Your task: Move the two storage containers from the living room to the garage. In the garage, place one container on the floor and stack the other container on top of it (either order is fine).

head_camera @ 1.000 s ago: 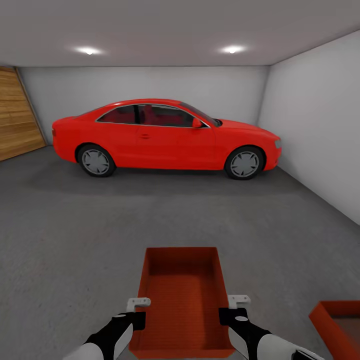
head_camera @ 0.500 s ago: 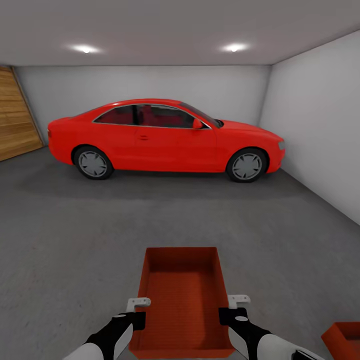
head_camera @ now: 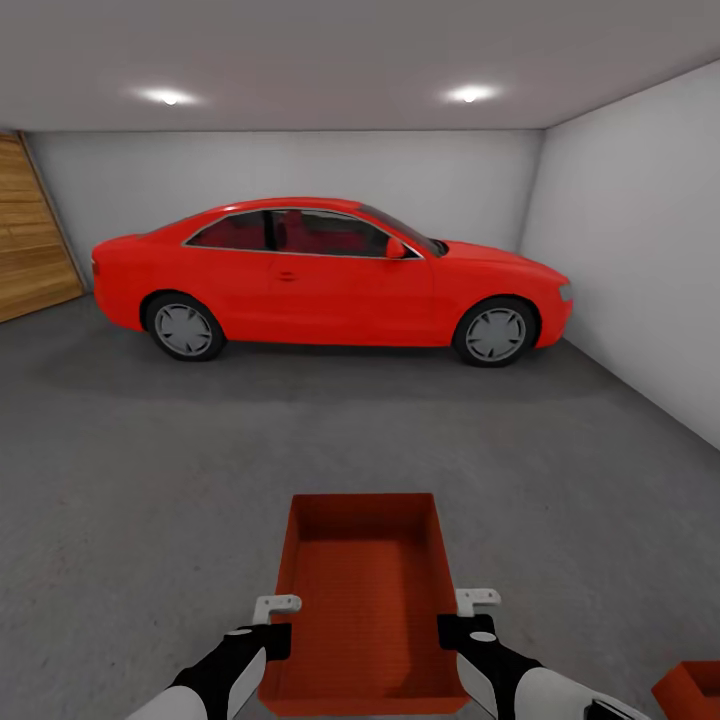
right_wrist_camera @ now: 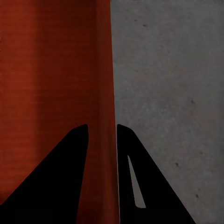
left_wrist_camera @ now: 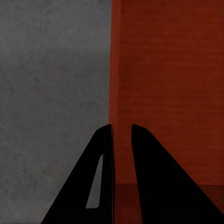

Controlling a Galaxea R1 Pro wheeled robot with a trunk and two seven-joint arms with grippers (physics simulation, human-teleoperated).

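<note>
Left wrist view puts us at the left end effector (left_wrist_camera: 121, 133), whose two dark fingers are closed on the thin left wall of the storage container (left_wrist_camera: 168, 84), one finger inside and one outside. On the other arm we see the right end effector (right_wrist_camera: 101, 133) pinched the same way on the bin's right wall, with the red-orange inside to one side of the wall and grey floor (right_wrist_camera: 172, 70) to the other.

From the head view, both end effectors, left (head_camera: 275, 615) and right (head_camera: 465, 612), grip the near part of the long walls, and we hold the open-topped container (head_camera: 362, 590) level in front of the trunk, above the floor. A corner of the second container (head_camera: 692, 692) shows at the lower right edge, down on the floor, apart from the held one.

Around us is the garage: a dark grey, faintly mottled floor (head_camera: 150, 480), plain grey-white walls (head_camera: 640, 230), a brown wood-plank door (head_camera: 30, 240) at far left, and two round ceiling lights (head_camera: 470, 95). A red car (head_camera: 330, 275) stands side-on along the back wall.
</note>
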